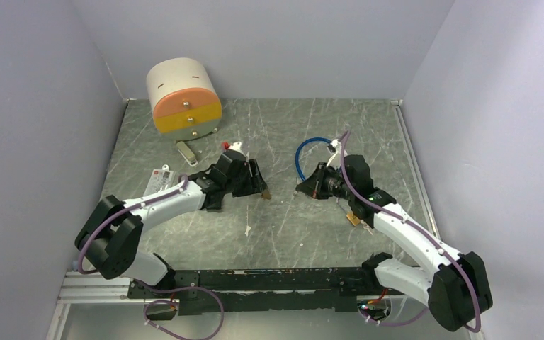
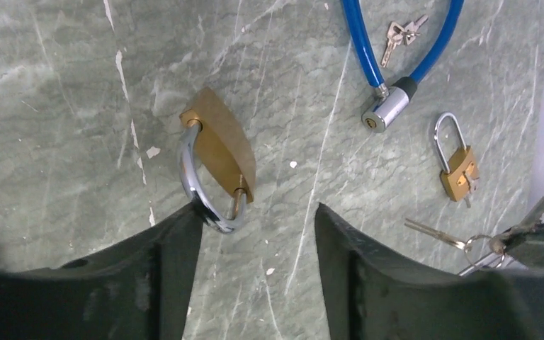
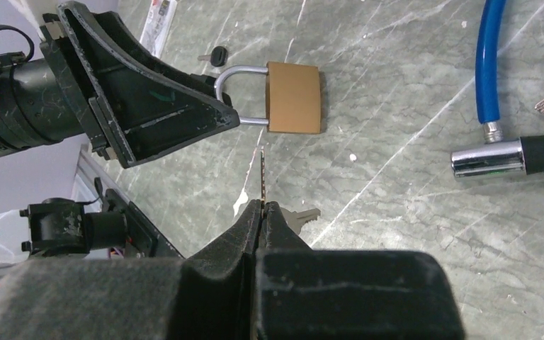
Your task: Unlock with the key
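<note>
Handling the brass padlock calls for a firm hold. Judged by its solid body and steel shackle, it is rigid, dense for its size and smooth-faced. It will probably slide or spin on the surface when a key pushes at it. It stands upright near the middle of the surface, between the two arms, with the shackle pointing up. It appears locked; the keyway is not visible.

Left hand: fingers apart, nothing held. One fingertip sits at the bend of the shackle, touching or just beside it; which of the two cannot be told. Recommended hold: clamp across the brass body, leaving the end opposite the shackle free. The round shackle is a poorer hold, since the body may pivot about it.

Right hand: fingers together, clamped on the key. The blade projects forward, edge-on, aimed towards the padlock but apart from it. The key looks thin, stiff and light. It may twist in the grip under turning load, so a hold close to the blade is advisable.
</note>
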`<act>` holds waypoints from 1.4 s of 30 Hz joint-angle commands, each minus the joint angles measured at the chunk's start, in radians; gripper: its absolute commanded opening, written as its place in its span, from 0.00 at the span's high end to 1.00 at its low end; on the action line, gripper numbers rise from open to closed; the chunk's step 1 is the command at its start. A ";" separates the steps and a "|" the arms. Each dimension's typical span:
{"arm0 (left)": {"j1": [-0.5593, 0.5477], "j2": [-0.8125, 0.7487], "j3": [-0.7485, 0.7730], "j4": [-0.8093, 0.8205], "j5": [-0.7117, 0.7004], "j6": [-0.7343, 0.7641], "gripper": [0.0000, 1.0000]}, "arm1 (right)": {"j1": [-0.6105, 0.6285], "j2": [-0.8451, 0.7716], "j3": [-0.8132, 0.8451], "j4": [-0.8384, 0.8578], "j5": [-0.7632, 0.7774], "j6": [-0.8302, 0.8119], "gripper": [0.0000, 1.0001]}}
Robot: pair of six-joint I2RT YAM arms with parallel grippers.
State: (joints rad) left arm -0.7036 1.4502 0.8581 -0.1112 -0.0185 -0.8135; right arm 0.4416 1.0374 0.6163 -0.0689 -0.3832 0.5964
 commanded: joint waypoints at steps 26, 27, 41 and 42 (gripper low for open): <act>-0.009 0.281 0.296 -0.063 0.144 0.112 0.98 | -0.005 -0.122 -0.019 0.026 -0.073 -0.043 1.00; -0.003 0.268 0.305 -0.062 0.198 0.142 0.97 | -0.006 -0.126 -0.019 0.057 -0.112 -0.044 1.00; 0.253 -0.023 0.557 -0.353 1.019 0.420 0.98 | -0.017 -0.107 0.144 0.248 -0.700 0.043 1.00; 0.259 -0.033 0.579 -0.368 1.054 0.412 0.98 | -0.016 -0.107 0.152 0.272 -0.730 0.059 1.00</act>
State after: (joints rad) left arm -0.4740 1.5284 1.3064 -0.4404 0.7185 -0.4519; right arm 0.4286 0.9348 0.6998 0.0914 -0.9493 0.6151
